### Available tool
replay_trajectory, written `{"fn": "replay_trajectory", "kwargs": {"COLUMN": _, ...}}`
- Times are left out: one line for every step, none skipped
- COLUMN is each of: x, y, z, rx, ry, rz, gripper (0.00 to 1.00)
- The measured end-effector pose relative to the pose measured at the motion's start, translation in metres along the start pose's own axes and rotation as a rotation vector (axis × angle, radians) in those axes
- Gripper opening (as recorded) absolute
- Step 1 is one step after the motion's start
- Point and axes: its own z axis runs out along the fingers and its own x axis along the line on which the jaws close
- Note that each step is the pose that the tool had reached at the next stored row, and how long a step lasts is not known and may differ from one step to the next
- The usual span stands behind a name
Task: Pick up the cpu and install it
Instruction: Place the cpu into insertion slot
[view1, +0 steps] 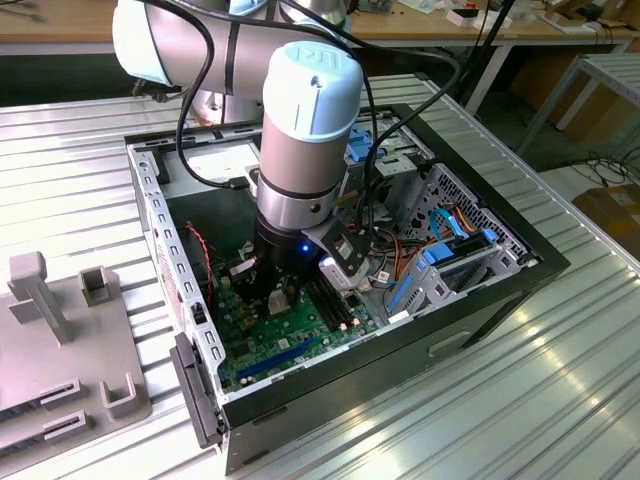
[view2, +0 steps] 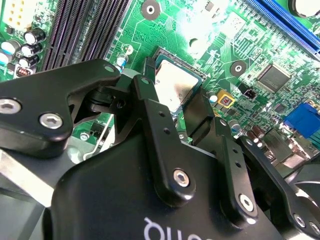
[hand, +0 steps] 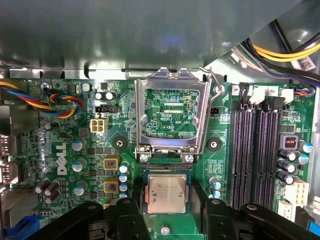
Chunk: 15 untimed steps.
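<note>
Flanking flat, square, dull-silver cpu (hand: 166, 194), black gripper (hand: 168, 196); grip or release unclear.

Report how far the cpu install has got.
Done: the cpu appears seated in the socket on the green board. In hand: the gripper straddles it. Left: the metal socket frame stands flipped open, not closed over the chip.

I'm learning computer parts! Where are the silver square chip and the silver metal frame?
silver-grey square cpu chip (hand: 166, 194), first wrist view, middle of its top.
silver metal socket frame (hand: 140, 115), first wrist view, its side bar.
</note>
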Motion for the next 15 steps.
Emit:
{"fn": "replay_trajectory", "kwargs": {"x": 0.0000, "y": 0.0000, "z": 0.0004, "rx": -0.0003, "ry": 0.0000, "rz": 0.000, "gripper": 0.47}}
{"fn": "replay_trajectory", "kwargs": {"x": 0.0000, "y": 0.0000, "z": 0.0007, "rx": -0.0007, "ry": 0.0000, "rz": 0.000, "gripper": 0.47}}
{"fn": "replay_trajectory", "kwargs": {"x": 0.0000, "y": 0.0000, "z": 0.0010, "rx": -0.0011, "ry": 0.0000, "rz": 0.000, "gripper": 0.47}}
{"fn": "replay_trajectory", "kwargs": {"x": 0.0000, "y": 0.0001, "z": 0.0012, "rx": -0.0015, "ry": 0.0000, "rz": 0.000, "gripper": 0.47}}
{"fn": "replay_trajectory", "kwargs": {"x": 0.0000, "y": 0.0001, "z": 0.0012, "rx": -0.0017, "ry": -0.0001, "rz": 0.000, "gripper": 0.47}}
{"fn": "replay_trajectory", "kwargs": {"x": 0.0000, "y": 0.0001, "z": 0.0013, "rx": -0.0020, "ry": -0.0002, "rz": 0.000, "gripper": 0.47}}
{"fn": "replay_trajectory", "kwargs": {"x": 0.0000, "y": 0.0001, "z": 0.0013, "rx": -0.0020, "ry": -0.0002, "rz": 0.000, "gripper": 0.47}}
{"fn": "replay_trajectory", "kwargs": {"x": 0.0000, "y": 0.0002, "z": 0.0013, "rx": -0.0021, "ry": -0.0002, "rz": 0.000, "gripper": 0.47}}
{"fn": "replay_trajectory", "kwargs": {"x": 0.0000, "y": 0.0001, "z": 0.0012, "rx": -0.0021, "ry": -0.0002, "rz": 0.000, "gripper": 0.47}}
{"fn": "replay_trajectory", "kwargs": {"x": -0.0001, "y": 0.0001, "z": 0.0012, "rx": -0.0022, "ry": -0.0002, "rz": 0.000, "gripper": 0.47}}
{"fn": "replay_trajectory", "kwargs": {"x": 0.0000, "y": 0.0001, "z": 0.0011, "rx": -0.0021, "ry": -0.0002, "rz": 0.001, "gripper": 0.47}}
{"fn": "replay_trajectory", "kwargs": {"x": 0.0000, "y": 0.0001, "z": 0.0011, "rx": -0.0021, "ry": -0.0001, "rz": 0.001, "gripper": 0.47}}
{"fn": "replay_trajectory", "kwargs": {"x": -0.0001, "y": 0.0002, "z": 0.0011, "rx": -0.0021, "ry": -0.0002, "rz": 0.002, "gripper": 0.47}}
{"fn": "replay_trajectory", "kwargs": {"x": 0.0000, "y": 0.0001, "z": 0.0011, "rx": -0.0021, "ry": -0.0001, "rz": 0.002, "gripper": 0.47}}
{"fn": "replay_trajectory", "kwargs": {"x": 0.0000, "y": 0.0001, "z": 0.0011, "rx": -0.0021, "ry": -0.0001, "rz": 0.003, "gripper": 0.47}}
